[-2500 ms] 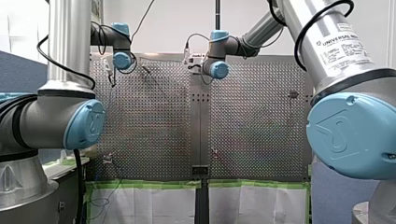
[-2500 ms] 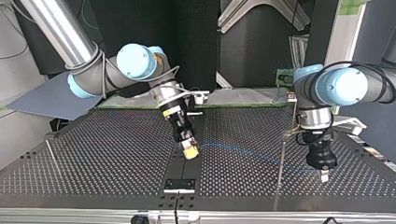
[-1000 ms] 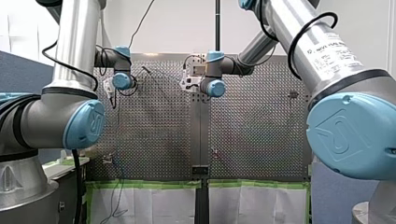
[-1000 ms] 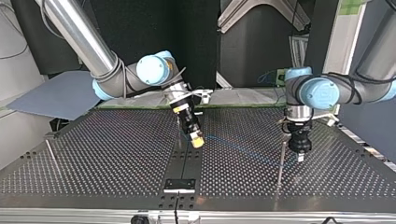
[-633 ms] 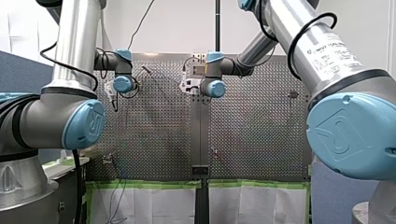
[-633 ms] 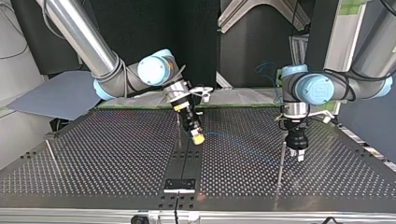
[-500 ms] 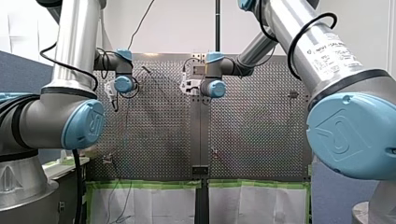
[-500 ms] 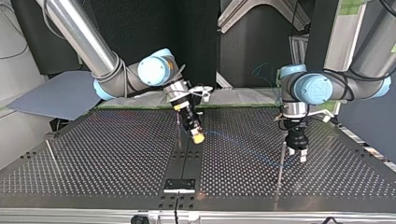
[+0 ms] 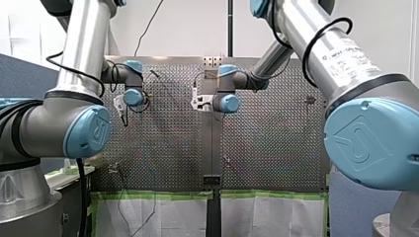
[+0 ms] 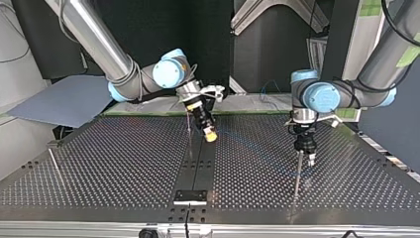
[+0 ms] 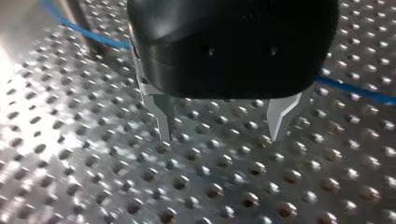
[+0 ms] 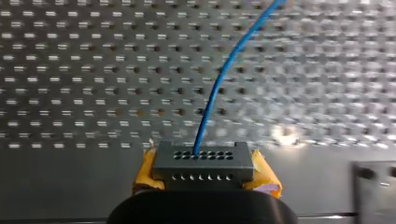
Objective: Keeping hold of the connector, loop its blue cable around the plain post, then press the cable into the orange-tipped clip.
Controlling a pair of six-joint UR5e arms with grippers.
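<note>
A grey connector sits clamped between the yellow pads of my right gripper, which is shut on it. Its blue cable runs ahead over the perforated table. In the top view my right gripper hovers near the table's middle, and the cable trails toward the plain post. My left gripper hangs just beside that post's top. Its metal fingers stand open with nothing between them, and the blue cable passes behind them. I cannot make out the orange-tipped clip.
A thin rod stands next to my right gripper and another near the top view's left edge. A black plate lies at the near edge's middle. A blue-grey sheet lies off the table's far left corner.
My left gripper has opened and drawn back along the table to the post's top. My right gripper has pulled back too, with the connector in it. The cable hanging off the table has swung.
</note>
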